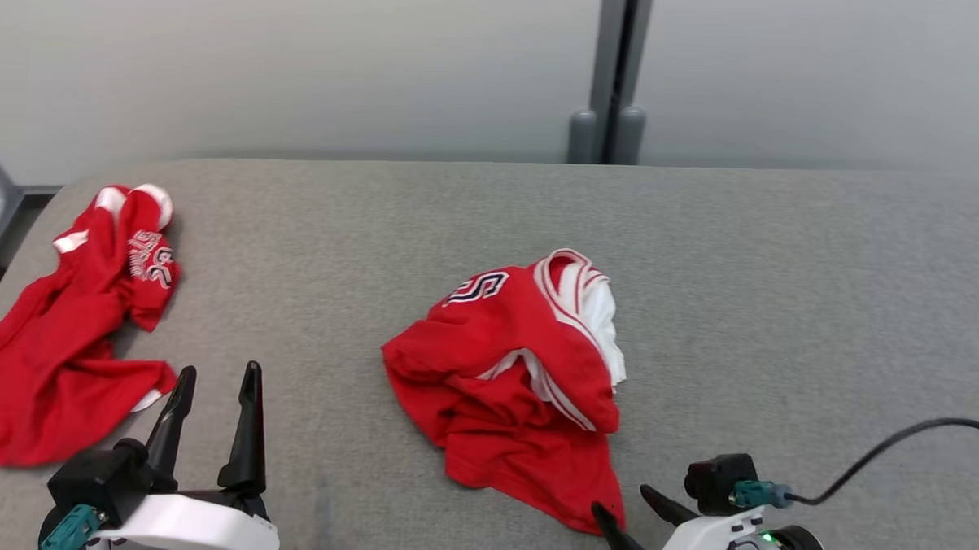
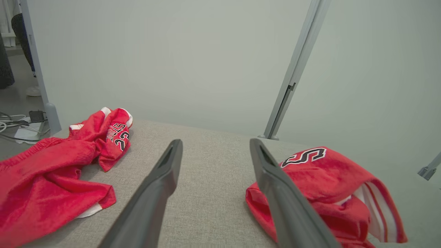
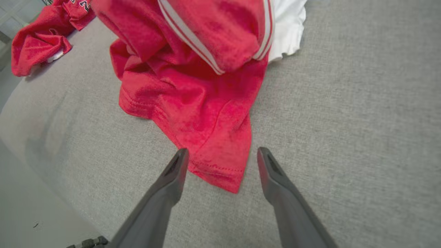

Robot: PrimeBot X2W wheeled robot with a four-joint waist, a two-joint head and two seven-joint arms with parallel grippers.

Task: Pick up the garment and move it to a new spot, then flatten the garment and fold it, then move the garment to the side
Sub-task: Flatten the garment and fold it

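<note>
— What gets cut off?
— The middle garment [image 3: 193, 86] runs past the top edge of the right wrist view; the other garment [image 2: 44, 179] leaves the left wrist view at left and bottom.
— And its lettering [image 2: 119, 136]?
— Creased, unreadable. The cable [image 1: 944, 420] exits the head view rightward.

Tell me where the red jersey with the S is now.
Head view: the red jersey lies crumpled at the middle of the grey table, right of the other red garment, its near hem by the open fingers of the right gripper.
</note>
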